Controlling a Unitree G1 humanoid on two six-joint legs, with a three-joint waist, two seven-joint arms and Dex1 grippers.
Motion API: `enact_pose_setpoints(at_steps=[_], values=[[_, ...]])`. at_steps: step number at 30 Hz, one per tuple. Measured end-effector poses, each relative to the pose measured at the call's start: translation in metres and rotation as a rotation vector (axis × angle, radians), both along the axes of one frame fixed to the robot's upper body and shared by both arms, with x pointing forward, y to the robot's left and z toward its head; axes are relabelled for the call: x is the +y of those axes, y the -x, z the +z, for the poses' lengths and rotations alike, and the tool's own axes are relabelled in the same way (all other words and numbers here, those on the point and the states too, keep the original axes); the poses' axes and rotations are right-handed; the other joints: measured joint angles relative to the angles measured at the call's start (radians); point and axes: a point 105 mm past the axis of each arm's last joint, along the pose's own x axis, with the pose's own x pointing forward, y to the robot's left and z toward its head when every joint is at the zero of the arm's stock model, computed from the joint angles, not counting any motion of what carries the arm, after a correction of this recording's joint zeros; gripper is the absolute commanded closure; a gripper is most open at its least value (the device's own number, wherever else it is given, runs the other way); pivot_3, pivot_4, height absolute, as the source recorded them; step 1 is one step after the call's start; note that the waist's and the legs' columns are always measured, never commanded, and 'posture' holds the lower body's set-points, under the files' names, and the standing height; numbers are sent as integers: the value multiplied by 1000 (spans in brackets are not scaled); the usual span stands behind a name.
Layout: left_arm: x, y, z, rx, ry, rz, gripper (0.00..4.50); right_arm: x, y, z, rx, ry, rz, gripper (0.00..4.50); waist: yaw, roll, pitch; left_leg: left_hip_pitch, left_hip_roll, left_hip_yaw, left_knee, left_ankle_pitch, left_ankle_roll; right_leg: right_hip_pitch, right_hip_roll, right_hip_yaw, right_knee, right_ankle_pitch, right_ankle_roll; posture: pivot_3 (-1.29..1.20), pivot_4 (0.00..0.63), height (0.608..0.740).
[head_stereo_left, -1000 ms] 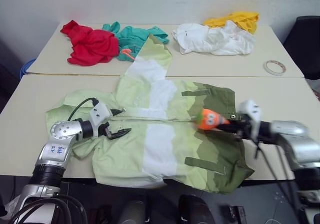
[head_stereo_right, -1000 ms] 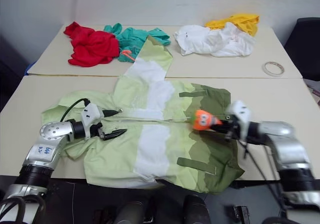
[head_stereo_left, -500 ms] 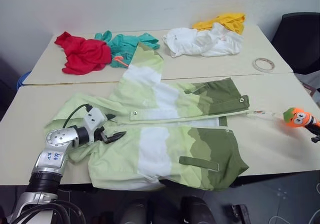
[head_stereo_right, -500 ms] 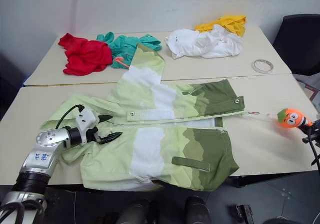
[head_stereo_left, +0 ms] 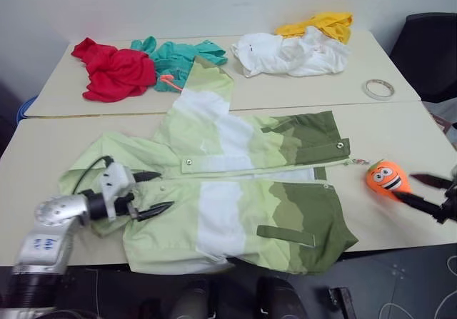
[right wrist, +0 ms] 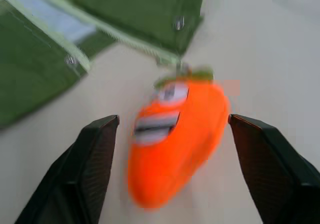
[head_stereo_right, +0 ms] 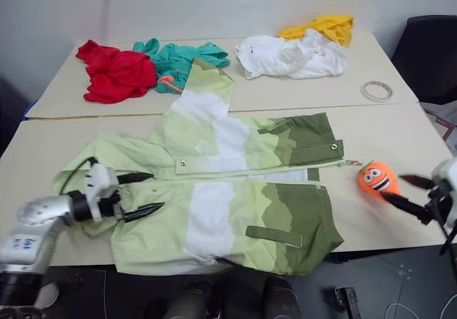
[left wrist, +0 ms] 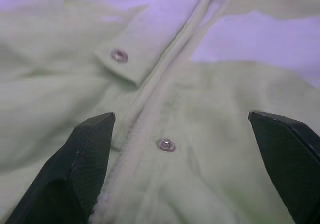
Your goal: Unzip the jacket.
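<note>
Since the jacket [head_stereo_left: 235, 183] is lying flat across the front of the table [head_stereo_left: 400, 130] with its zipper run all the way out past the dark olive hem, we'd call the unzipping pretty much done; all that's left for us is pulling the arms back. The orange zipper pull [head_stereo_left: 386, 178] now sits loose on the tabletop just off the hem. Our right gripper [head_stereo_left: 430, 193] has its fingers spread wide right beside it, whereas about a second ago it was pinching the pull further out. Our left gripper [head_stereo_left: 148, 193] hovers over the light green end, jaws spread, gripping nothing, same as before. Red and teal garments sit well behind.
</note>
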Motion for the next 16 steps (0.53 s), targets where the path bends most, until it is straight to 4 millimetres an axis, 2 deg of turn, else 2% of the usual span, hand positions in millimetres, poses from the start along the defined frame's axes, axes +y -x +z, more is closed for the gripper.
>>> enact_pose_setpoints(at_steps=[1, 3, 5, 6, 7, 9, 12, 14, 16], values=[[3, 2, 0, 8, 6, 10, 0, 7, 0, 7, -31, 13, 38, 14, -1, -1, -1, 0, 1, -1, -1, 0, -1, 1, 0, 1, 0, 0, 0, 0, 150, 740], [10, 11, -8, 48, 10, 42, 0, 28, -2, 10, -39, 43, 142, 14, 1, -4, 0, -1, 1, -1, -1, -1, -1, -1, 0, 3, 0, 0, 0, 0, 150, 740], [16, 20, -14, 83, 16, 67, 0, 62, -6, 9, -52, 48, 290, 14, 1, -6, 2, -2, 2, -1, -2, -1, -2, -3, 0, 6, -1, 0, -1, 0, 150, 740], [17, 23, -10, 78, 22, 77, 0, 81, -6, 7, -55, 55, 372, 14, 2, -7, 3, -3, 2, -1, -2, -1, -2, -4, 1, 6, -1, 0, -1, 0, 150, 740], [18, 25, -7, 70, 27, 80, 0, 91, -3, 4, -49, 61, 424, 14, 3, -7, 3, -3, 3, -2, -2, -1, -2, -4, 1, 5, -1, 0, -1, 0, 150, 740], [27, 37, -5, 74, 35, 115, 0, 121, 2, -12, -19, 36, 567, 14, 9, -9, 2, -3, 5, -1, -1, -3, -4, -3, 1, 2, -2, 0, -1, 0, 150, 740], [34, 49, -23, 112, 37, 176, 0, 150, 5, -50, 47, -58, 686, 14, 9, -9, 2, -4, 4, -1, 0, -5, -1, -1, 0, 1, -2, -1, -2, 0, 150, 740], [35, 56, -38, 123, 18, 211, 0, 156, 2, -74, 89, -74, 706, 14, 7, -10, 2, -5, 2, 0, 3, -7, 2, -1, 0, 1, -2, -1, -2, 0, 150, 740], [36, 58, -42, 109, -1, 239, 0, 154, -3, -85, 94, -62, 696, 14, 8, -10, 3, -6, 2, 0, 7, -8, 3, -2, -1, 1, -3, -1, -2, 0, 150, 740]])
